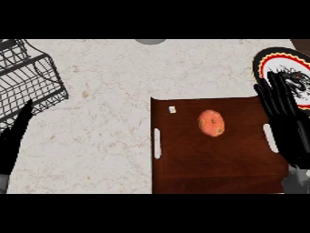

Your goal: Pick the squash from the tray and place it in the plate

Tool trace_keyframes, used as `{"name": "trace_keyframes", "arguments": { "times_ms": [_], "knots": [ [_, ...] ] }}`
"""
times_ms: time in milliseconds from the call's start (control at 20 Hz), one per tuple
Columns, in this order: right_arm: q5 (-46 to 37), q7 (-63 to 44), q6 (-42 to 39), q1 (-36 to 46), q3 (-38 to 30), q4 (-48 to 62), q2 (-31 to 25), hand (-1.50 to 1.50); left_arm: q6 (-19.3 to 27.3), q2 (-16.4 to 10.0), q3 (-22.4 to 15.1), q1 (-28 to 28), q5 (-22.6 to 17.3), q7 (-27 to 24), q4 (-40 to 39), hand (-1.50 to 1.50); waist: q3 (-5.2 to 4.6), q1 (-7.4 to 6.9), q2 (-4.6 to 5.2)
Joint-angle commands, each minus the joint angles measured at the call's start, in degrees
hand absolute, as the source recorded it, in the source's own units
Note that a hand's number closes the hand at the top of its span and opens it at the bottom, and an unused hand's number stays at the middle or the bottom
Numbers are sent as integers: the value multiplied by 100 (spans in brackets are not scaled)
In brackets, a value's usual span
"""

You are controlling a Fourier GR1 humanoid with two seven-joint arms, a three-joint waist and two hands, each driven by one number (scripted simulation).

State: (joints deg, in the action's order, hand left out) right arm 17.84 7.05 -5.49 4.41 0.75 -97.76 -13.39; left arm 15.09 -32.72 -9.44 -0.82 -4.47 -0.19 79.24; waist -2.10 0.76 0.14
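On the marbled counter (110, 91): tray (204, 166), wire basket (52, 73)

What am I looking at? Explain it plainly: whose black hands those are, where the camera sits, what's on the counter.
This is one view from a humanoid robot's head, looking steeply down at a pale counter. Its black hands enter from below: the left hand rests open at the left edge; the right hand, fingers straight, is over the right edge of the tray. An orange squash lies on that brown tray. A patterned plate sits top right, a wire basket top left. Nothing is held.
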Motion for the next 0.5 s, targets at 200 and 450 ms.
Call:
{"name": "trace_keyframes", "arguments": {
  "times_ms": [200, 450],
  "knots": [
    [-401, -1313, -248, 1295, 1432, 875, 434, 150, -459, 710, -11, -494, -577, -557, 16, 0, 184, -351, 75],
    [-2394, -5, 1409, 1012, 1560, 1330, 894, -150, -717, 1063, -37, -378, -935, -616, -97, 0, 208, -178, 33]
  ]
}}
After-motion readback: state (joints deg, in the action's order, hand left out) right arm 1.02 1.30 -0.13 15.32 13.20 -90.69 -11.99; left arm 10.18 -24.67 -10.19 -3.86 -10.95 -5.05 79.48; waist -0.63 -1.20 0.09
